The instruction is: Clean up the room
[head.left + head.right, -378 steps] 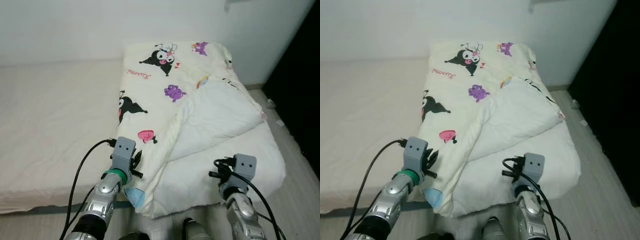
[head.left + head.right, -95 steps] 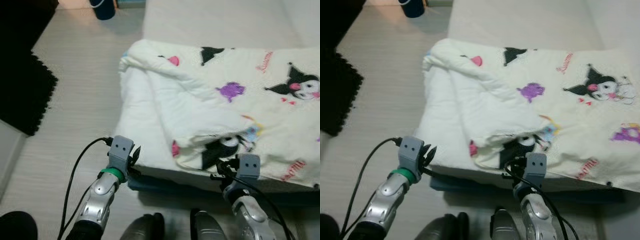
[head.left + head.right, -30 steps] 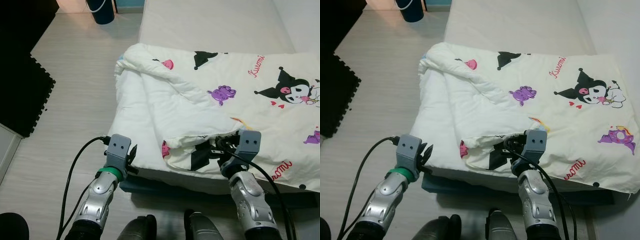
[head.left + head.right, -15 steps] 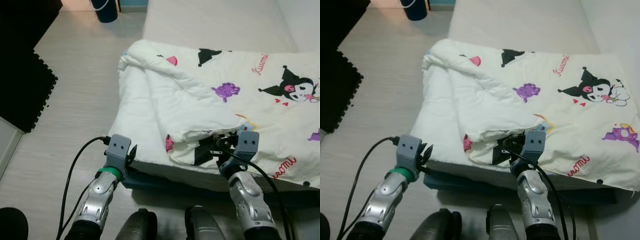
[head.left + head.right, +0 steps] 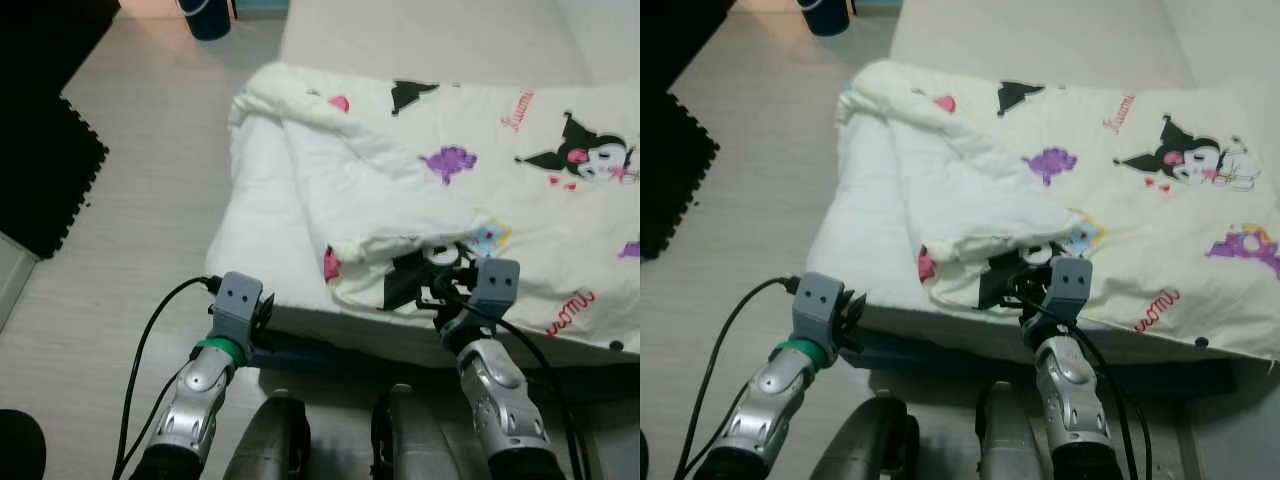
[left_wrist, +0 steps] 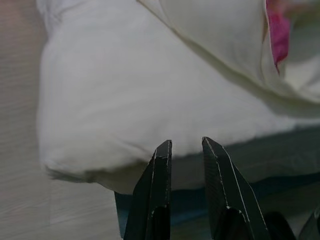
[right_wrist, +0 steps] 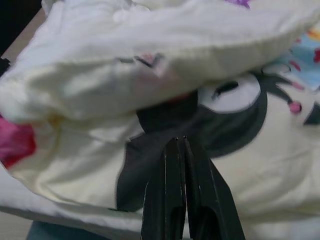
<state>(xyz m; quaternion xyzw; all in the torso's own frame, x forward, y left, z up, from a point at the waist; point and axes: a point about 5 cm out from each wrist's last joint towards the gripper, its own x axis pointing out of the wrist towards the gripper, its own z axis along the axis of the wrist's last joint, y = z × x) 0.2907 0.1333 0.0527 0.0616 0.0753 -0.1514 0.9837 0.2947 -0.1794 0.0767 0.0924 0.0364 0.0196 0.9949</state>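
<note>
One cream cartoon-print quilt (image 5: pixel 420 190) lay partly folded on the bed (image 5: pixel 420 40), its thick folded edge toward the floor (image 5: pixel 130 200). The right end effector (image 7: pixel 181 150) was at the quilt's near fold, its two fingers pressed together against the black print; no cloth was pinched between them. The left end effector (image 6: pixel 184 147) hovered slightly parted, holding nothing, just short of the quilt's corner. One dark bucket (image 5: pixel 207 15) stood on the floor beyond.

We see bare floor (image 5: pixel 150 200) left of the quilt (image 5: pixel 400 200); its folded flap (image 5: pixel 380 215) and the bed edge (image 5: pixel 330 350) below block our way forward.
</note>
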